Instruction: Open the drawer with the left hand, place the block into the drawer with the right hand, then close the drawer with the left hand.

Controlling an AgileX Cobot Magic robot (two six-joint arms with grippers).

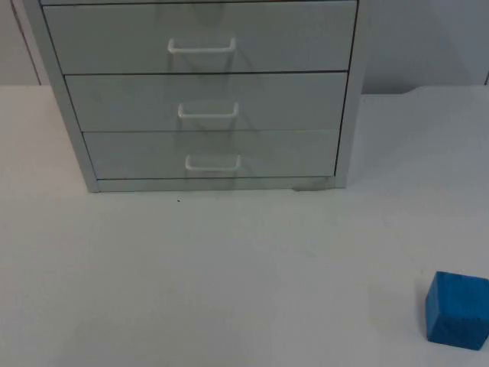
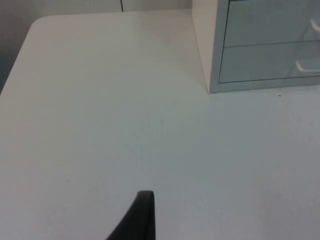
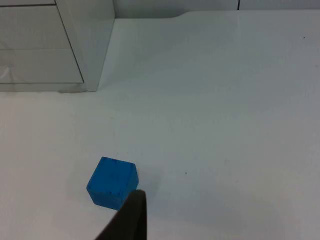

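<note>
A grey drawer cabinet [image 1: 202, 92] stands at the back of the white table with three drawers showing, all closed, each with a white handle [image 1: 208, 112]. Its lower left corner [image 2: 265, 55] appears in the left wrist view, well away from my left gripper [image 2: 142, 217], which hangs over bare table to the cabinet's left. A blue block [image 1: 457, 310] rests on the table at the front right. In the right wrist view the same block [image 3: 112, 181] lies ahead of my right gripper [image 3: 132, 217], well below it.
The table [image 1: 229, 275] stretches bare between the cabinet and the block. A grey partition wall [image 1: 428, 38] rises behind the cabinet. The table's rounded far left corner [image 2: 37, 22] is far from the left arm.
</note>
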